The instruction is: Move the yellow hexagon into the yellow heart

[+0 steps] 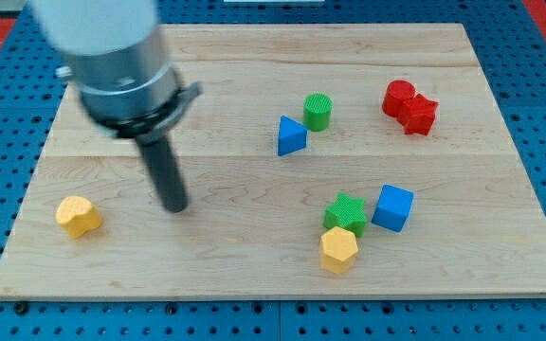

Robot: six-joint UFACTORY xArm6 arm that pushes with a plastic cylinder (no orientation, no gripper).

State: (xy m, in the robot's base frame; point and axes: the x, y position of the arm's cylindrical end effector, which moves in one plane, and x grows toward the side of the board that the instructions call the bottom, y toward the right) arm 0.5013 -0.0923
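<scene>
The yellow hexagon (338, 250) lies near the view's bottom, right of centre, touching the green star (346, 212) just above it. The yellow heart (79, 216) lies at the view's lower left. My tip (173, 206) is on the board between them, a short way right of the yellow heart and far left of the hexagon, touching no block.
A blue cube (392, 207) sits right of the green star. A blue triangle (291, 135) and a green cylinder (318, 112) stand at upper centre. Two red blocks (409, 106) touch each other at upper right. The wooden board (254, 275) ends close below the hexagon.
</scene>
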